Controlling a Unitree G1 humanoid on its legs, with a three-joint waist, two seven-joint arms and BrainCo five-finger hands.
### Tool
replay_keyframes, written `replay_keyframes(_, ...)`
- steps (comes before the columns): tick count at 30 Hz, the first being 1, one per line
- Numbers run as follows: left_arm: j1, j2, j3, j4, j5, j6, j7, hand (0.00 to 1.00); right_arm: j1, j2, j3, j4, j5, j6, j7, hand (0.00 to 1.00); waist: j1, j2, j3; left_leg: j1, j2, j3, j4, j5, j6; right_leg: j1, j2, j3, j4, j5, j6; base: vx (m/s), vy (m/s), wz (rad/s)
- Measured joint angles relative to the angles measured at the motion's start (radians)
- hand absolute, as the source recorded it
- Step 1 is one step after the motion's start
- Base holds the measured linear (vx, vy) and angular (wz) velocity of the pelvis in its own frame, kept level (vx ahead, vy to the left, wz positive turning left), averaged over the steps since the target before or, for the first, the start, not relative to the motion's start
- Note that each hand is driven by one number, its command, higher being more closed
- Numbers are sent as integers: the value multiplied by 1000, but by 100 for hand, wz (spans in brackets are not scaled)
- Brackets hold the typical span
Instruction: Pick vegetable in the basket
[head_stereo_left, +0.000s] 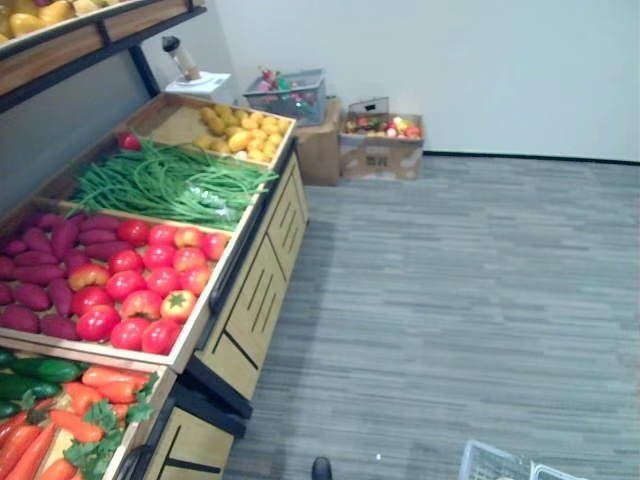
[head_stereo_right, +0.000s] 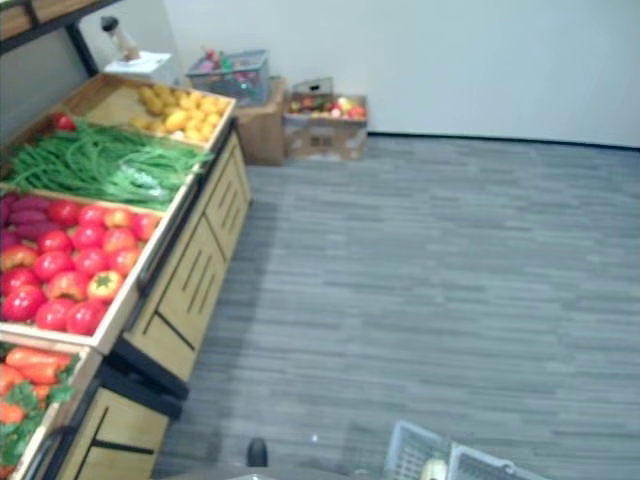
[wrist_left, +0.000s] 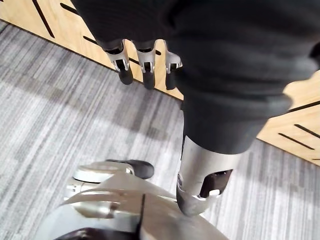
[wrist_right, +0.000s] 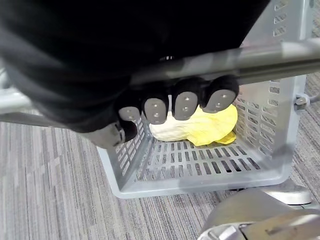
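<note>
The right hand (wrist_right: 175, 105) is gripping the grey handle (wrist_right: 280, 57) of the perforated plastic basket (wrist_right: 200, 175), its fingers curling round the bar. A pale yellow leafy vegetable (wrist_right: 210, 125) is lying inside the basket, which is sitting well apart from the wooden display stand (head_stereo_left: 260, 290), out over the carpeted floor in front of it. The left hand (wrist_left: 145, 65) is hanging just beside the stand's slotted front panel, its fingers dangling loose and holding nothing. On the stand, tomatoes (head_stereo_left: 140, 285) are resting in the middle tray, green beans (head_stereo_left: 170, 185) are lying in the tray behind them, and carrots (head_stereo_left: 70, 420) are filling the nearest one. Beyond the stand's far end, a cardboard box (head_stereo_left: 380, 150) is showing print too small to read.
</note>
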Motion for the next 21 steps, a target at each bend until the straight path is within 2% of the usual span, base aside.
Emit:
replay_keyframes(6,-7,25,-4,39,-32,-4,-24,0,0,33,-4,63,51,7,2,100,-3,-23,-5,22,-17,33,-1,-3,8,19,-7,24,-21,20,-6,103,6,-12)
replay_keyframes(12,-17,28,-23,69,-68,-4,-25,0,-8,29,1,88,52,23,9,100,-3,-16,-4,53,-4,54,-2,-12,-3,47,4,36,-35,21,-7,5,-23,-7)
replay_keyframes(21,-22,28,-30,79,-69,-4,-24,0,-11,14,68,87,43,22,8,100,-2,-11,-5,54,9,80,-2,-21,-5,35,12,65,-42,19,-10,-24,-2,-9)
